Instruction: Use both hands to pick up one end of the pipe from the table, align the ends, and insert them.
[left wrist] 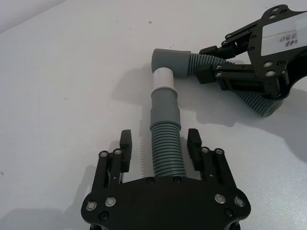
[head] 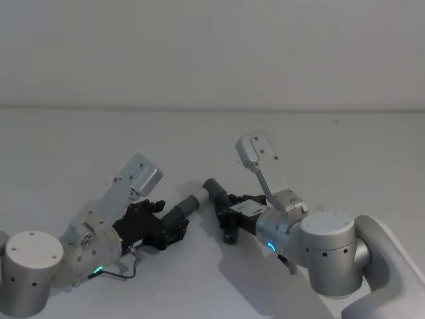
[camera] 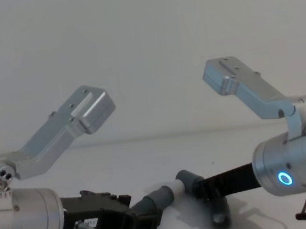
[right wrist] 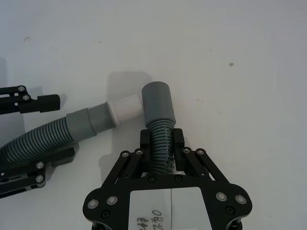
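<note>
Two dark grey ribbed pipe pieces lie on the white table (head: 279,139). My left gripper (left wrist: 160,143) is open and straddles the ribbed part of the piece with the white tip (left wrist: 164,79), small gaps showing beside both fingers. My right gripper (right wrist: 161,139) is shut on the ribbed neck of the other piece, just behind its plain grey cuff (right wrist: 156,100). The white tip (right wrist: 124,108) butts against the side of that cuff at an angle and is not inside it. In the head view the left gripper (head: 156,226) and right gripper (head: 229,216) face each other near mid-table.
The table's far edge (head: 212,109) meets a plain wall. The far end of the right piece (left wrist: 261,103) trails under the right gripper. The wrist cameras' grey brackets (camera: 81,114) (camera: 238,85) stick up above both grippers.
</note>
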